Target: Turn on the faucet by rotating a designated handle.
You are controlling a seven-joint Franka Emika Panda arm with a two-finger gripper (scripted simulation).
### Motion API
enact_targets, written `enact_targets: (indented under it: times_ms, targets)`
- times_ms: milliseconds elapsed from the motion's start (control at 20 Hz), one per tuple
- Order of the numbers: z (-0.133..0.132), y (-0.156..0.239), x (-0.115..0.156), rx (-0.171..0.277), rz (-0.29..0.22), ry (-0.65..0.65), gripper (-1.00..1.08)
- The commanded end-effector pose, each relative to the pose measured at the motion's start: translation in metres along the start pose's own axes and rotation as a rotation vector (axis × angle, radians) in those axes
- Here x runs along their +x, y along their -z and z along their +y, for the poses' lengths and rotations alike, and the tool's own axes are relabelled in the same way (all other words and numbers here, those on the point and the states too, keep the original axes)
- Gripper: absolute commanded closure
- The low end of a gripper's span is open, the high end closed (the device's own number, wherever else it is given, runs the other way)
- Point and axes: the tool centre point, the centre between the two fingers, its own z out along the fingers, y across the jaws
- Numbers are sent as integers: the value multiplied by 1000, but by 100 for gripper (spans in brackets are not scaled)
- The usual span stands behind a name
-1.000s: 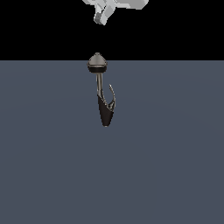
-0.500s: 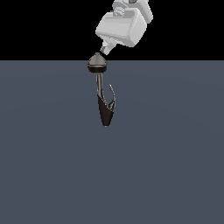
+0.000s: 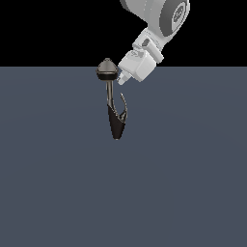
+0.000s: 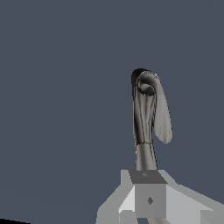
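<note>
The faucet [image 3: 116, 120] stands in the middle of the exterior view: a grey cone-topped cap [image 3: 106, 69], a thin stem and a dark tapered body. The handle [image 3: 124, 103] is a thin pale sliver curving up from the body on the exterior view's right. My gripper [image 3: 122, 79] hangs just right of the cap and above the handle's tip, with no contact visible. Its fingers look pressed together and hold nothing. In the wrist view the dark faucet [image 4: 142, 113] and pale handle [image 4: 162, 116] lie just beyond my gripper [image 4: 148, 176].
A flat dark grey-blue floor [image 3: 58, 183] surrounds the faucet. The white arm [image 3: 159, 19] reaches in from the upper right of the exterior view. Nothing else shows.
The arm has come down from the top of the exterior view and shifted right. The hand now sits beside the cap, above the handle. The faucet and handle have not moved.
</note>
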Motion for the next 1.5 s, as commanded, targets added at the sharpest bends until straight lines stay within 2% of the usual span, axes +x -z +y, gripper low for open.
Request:
enact_targets:
  times_ms: [0, 300, 550, 850, 1450]
  targets:
    - [-6, -10, 15, 16, -22, -60, 108]
    - [-12, -28, 41, 39, -56, -157, 108]
    - [-14, -34, 50, 47, -69, -194, 108]
    - [-14, -35, 51, 47, -70, -197, 108]
    - [13, -36, 35, 47, -70, -197, 108]
